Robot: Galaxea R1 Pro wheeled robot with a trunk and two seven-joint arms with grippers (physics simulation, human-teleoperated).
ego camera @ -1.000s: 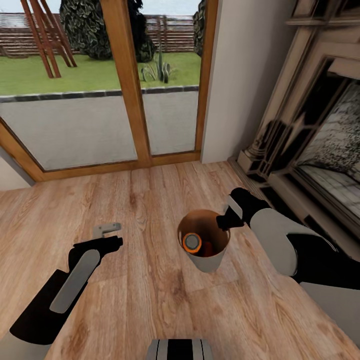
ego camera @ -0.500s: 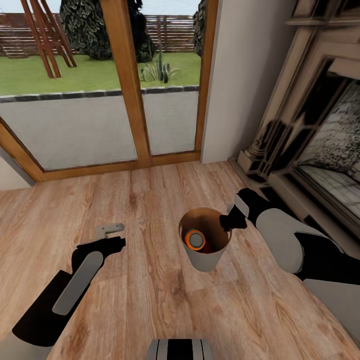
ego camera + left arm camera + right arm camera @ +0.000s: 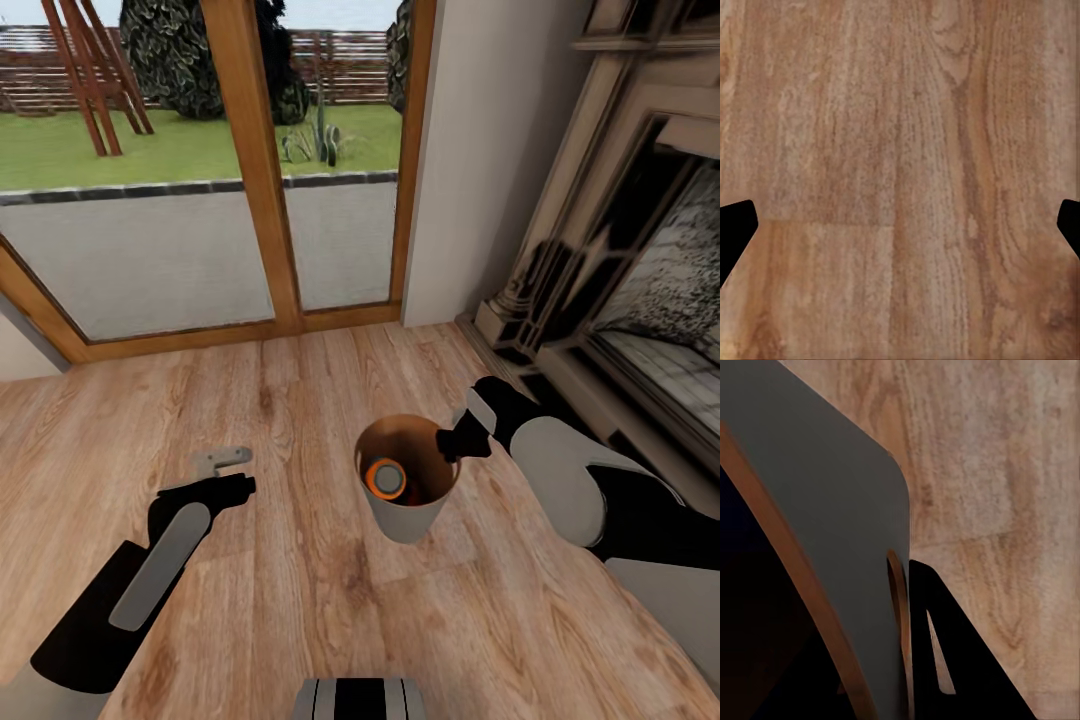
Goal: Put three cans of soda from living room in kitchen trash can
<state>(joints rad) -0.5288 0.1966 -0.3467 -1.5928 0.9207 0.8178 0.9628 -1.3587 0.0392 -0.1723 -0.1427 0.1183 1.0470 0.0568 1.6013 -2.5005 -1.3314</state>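
The tash can point(image 3: 405, 520), pale grey outside and copper-brown inside, is upright over the wood floor of the living room. My right gripper point(image 3: 456, 440) is shut on its far-right rim. In the right wrist view the bin wall point(image 3: 832, 532) runs between the jaws of the gripper point(image 3: 904, 611), with one black finger point(image 3: 945, 660) outside it. One orange can of soda point(image 3: 385, 479) with a grey top lies tilted inside the bin; the other cans are hidden. My left gripper point(image 3: 222, 463) hangs open over bare floor left of the bin, its gap point(image 3: 900, 229) empty.
An ornate stone fireplace point(image 3: 620, 280) stands close on the right, its hearth edge near my right arm. Wood-framed glass doors point(image 3: 250, 170) close off the far side. Open wood floor point(image 3: 300, 400) stretches ahead and to the left.
My left arm has edged slightly forward and right. The right forearm shifted a little right, and the orange can rolled slightly inside the bin.
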